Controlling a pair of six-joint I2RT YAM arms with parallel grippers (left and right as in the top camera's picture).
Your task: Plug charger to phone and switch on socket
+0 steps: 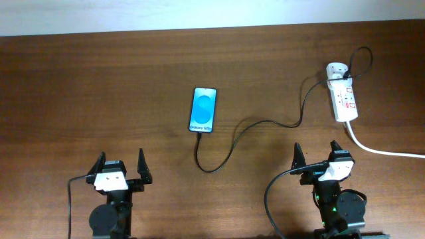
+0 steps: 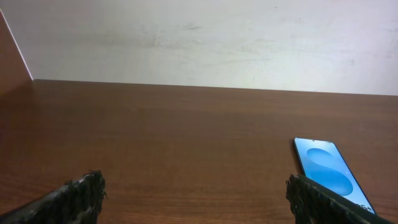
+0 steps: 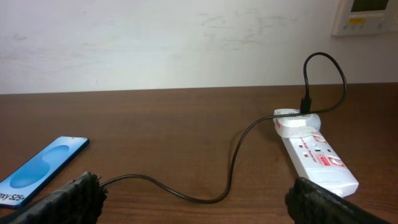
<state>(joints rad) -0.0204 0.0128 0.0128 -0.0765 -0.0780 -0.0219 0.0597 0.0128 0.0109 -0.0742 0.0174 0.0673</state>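
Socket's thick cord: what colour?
White. The cord trailing from the socket shows best in the overhead view, against the dark wood table.

phone (image 1: pixel 204 109) x1 | charger (image 1: pixel 265 121) x1 | socket (image 1: pixel 344 101) x1 | left tool (image 1: pixel 121 157), right tool (image 1: pixel 317 147) x2

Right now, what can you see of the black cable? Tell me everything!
The cable is long, thin and black, with a rubbery look. One end stands up from a white plug at the far end of the strip and makes a loop in the air. The rest lies slack on the wooden table in loose curves. Its other end reaches the near edge of the phone; whether it is plugged in is too small to tell. Nothing grips it.
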